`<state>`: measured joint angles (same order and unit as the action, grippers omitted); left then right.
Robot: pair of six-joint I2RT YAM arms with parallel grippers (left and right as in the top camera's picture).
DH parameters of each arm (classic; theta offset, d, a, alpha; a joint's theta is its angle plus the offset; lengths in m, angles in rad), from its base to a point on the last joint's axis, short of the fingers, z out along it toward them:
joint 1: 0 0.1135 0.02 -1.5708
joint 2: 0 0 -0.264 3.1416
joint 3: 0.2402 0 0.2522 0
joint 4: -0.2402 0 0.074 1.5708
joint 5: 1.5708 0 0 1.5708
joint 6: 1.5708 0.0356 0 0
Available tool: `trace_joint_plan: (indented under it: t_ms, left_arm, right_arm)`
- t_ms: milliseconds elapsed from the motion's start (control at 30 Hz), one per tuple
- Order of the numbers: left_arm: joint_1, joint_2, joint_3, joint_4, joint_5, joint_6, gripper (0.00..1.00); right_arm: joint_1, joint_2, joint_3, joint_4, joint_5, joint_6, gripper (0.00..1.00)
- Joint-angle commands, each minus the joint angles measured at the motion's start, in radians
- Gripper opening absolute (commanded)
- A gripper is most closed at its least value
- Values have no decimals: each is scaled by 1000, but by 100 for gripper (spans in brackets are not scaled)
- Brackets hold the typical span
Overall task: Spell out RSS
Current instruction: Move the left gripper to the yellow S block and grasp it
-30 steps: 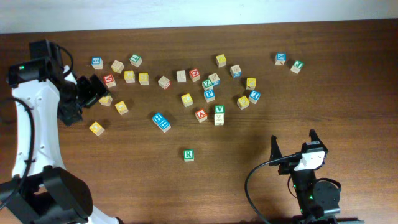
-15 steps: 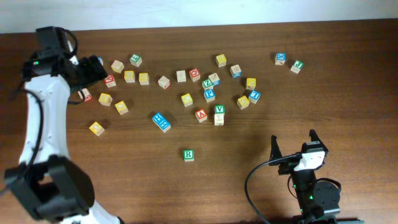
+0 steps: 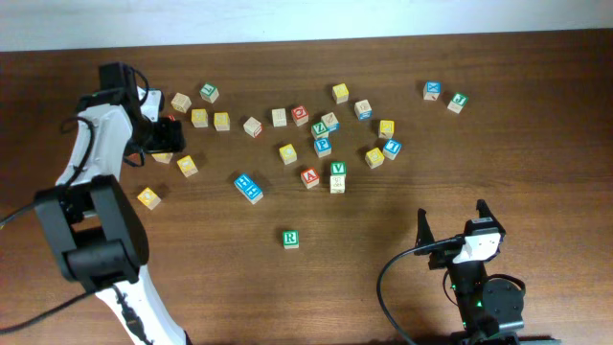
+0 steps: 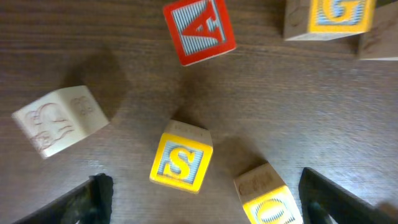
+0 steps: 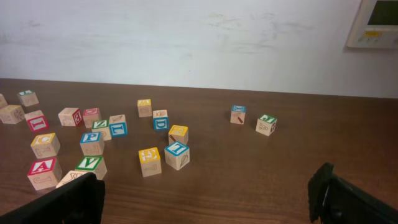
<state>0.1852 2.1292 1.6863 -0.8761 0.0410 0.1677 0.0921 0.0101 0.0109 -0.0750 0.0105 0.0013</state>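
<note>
The yellow S block (image 4: 181,163) lies near the far left corner of the worktop (image 3: 536,144) with 4 neighbours crowding it. A red A block (image 4: 199,31) is beyond it and a plain embossed block (image 4: 59,121) lies to one side. A yellow O block (image 4: 268,202) is just beside its corner, and a G block (image 4: 329,17) is further off. None appears to touch it (the O block comes closest). The green R block (image 3: 290,238) lies alone toward the near edge, well apart from the scatter. The left arm reaches over that far left cluster, wrist pointing down. The left gripper (image 4: 211,208) is spread wide and empty above the S block. The right gripper (image 3: 452,222) sits by the near edge, likewise released, holding nothing.
</note>
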Motion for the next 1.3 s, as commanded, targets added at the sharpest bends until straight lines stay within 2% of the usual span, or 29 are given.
trace_joint_plan:
  t_ms: [0, 300, 367, 633, 700, 733, 1133, 1267]
  left_arm:
    - [-2, 25, -1, 50, 12, 29, 70]
    - [0, 79, -1, 75, 12, 29, 72]
    - [1, 83, -1, 76, 12, 29, 67]
    - [1, 84, -43, 80, -23, 29, 62]
    - [1, 84, -60, 85, -23, 29, 52]
    - [1, 84, -66, 93, -23, 29, 52]
    - [1, 84, -66, 167, -22, 29, 55]
    - [1, 84, -66, 136, -22, 29, 38]
  right_arm:
    - [-8, -6, -5, -7, 9, 7, 98]
    - [-8, -6, -5, -7, 9, 7, 98]
    - [-8, -6, -5, -7, 9, 7, 98]
    - [-8, -6, -5, -7, 9, 7, 98]
    - [-8, -6, -5, -7, 9, 7, 98]
    - [-8, -6, -5, -7, 9, 7, 98]
    - [-8, -6, -5, -7, 9, 7, 98]
    - [-8, -6, -5, -7, 9, 7, 98]
